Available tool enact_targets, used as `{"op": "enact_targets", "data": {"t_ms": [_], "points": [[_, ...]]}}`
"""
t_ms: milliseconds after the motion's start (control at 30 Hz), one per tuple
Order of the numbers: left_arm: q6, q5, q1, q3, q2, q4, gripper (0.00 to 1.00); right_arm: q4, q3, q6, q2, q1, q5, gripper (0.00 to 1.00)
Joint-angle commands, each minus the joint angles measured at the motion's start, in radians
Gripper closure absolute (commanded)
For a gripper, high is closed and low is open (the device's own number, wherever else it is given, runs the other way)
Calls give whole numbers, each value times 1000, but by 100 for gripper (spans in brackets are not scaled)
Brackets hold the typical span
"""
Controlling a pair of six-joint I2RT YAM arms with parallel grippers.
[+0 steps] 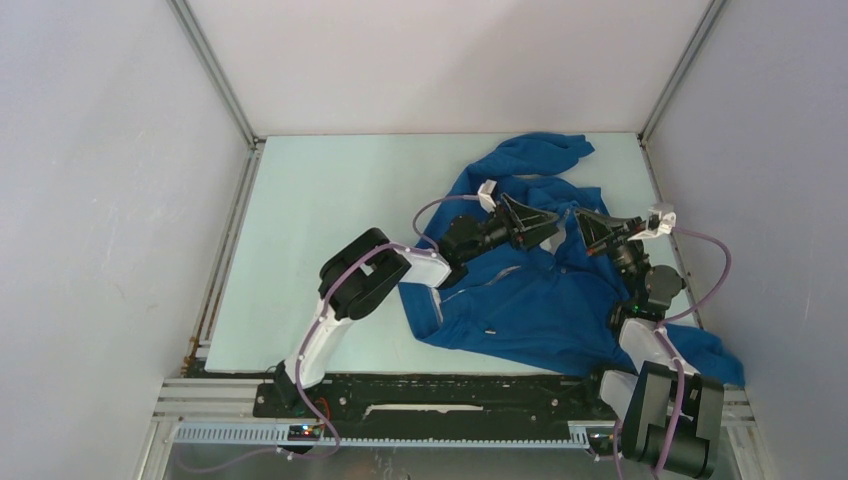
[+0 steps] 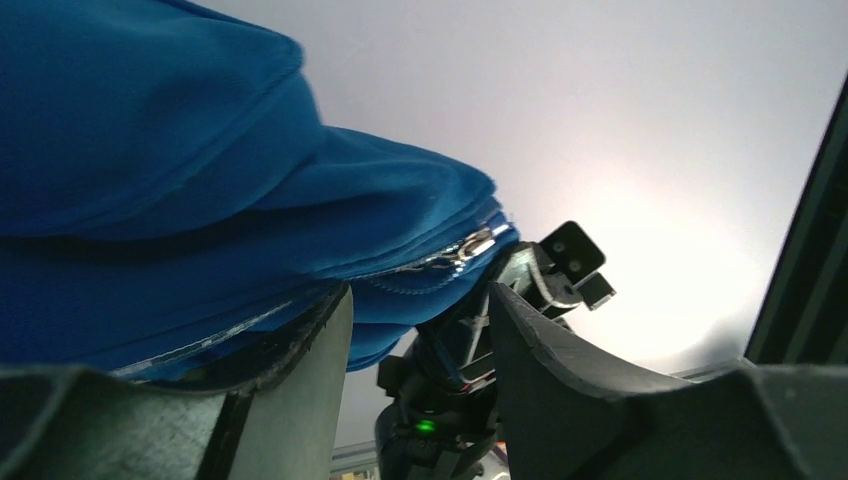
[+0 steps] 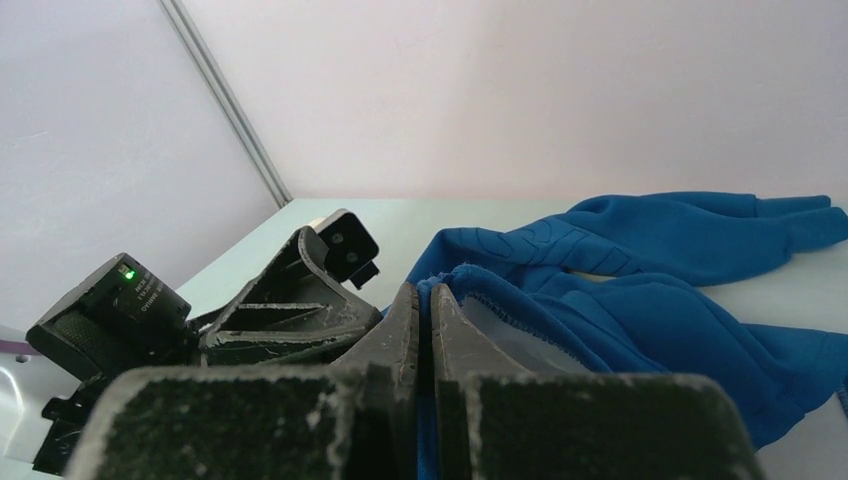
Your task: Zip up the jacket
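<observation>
The royal-blue jacket (image 1: 540, 310) lies crumpled on the right half of the table. Both grippers meet tip to tip over its upper front. My right gripper (image 1: 590, 228) is shut on a raised fold of the jacket (image 3: 650, 300); in the right wrist view a blue sliver shows between its pressed fingertips (image 3: 420, 292). My left gripper (image 2: 418, 290) stands open. The jacket (image 2: 150, 150) lies behind its left finger. A shiny metal zipper slider (image 2: 478, 243) sits on the fabric edge just above the gap. The left gripper (image 1: 545, 225) reaches in from the left.
The pale green table (image 1: 330, 230) is boxed in by white walls with aluminium posts. One sleeve (image 1: 540, 150) lies bunched toward the back wall. Another sleeve (image 1: 715, 355) trails beside the right arm's base. A black rail (image 1: 400, 400) runs along the near edge.
</observation>
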Motion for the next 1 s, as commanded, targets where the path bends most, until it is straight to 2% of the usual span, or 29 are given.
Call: {"op": "enact_targets", "data": {"t_ms": [0, 300, 500, 600, 767, 967], "points": [[-49, -20, -18, 82, 11, 52, 42, 79, 3, -2, -25, -2, -9, 100], [-56, -113, -36, 69, 17, -26, 40, 86, -3, 4, -46, -11, -4, 100], [13, -145, -27, 41, -11, -45, 50, 94, -6, 11, -43, -18, -7, 100], [74, -199, -22, -27, -65, -89, 47, 108, -11, 23, -44, -26, -9, 100], [36, -168, -27, 64, -2, -66, 42, 153, -13, 43, -15, -26, -15, 100], [52, -171, -27, 88, -8, -39, 40, 173, -22, 54, -7, -31, -19, 100]]}}
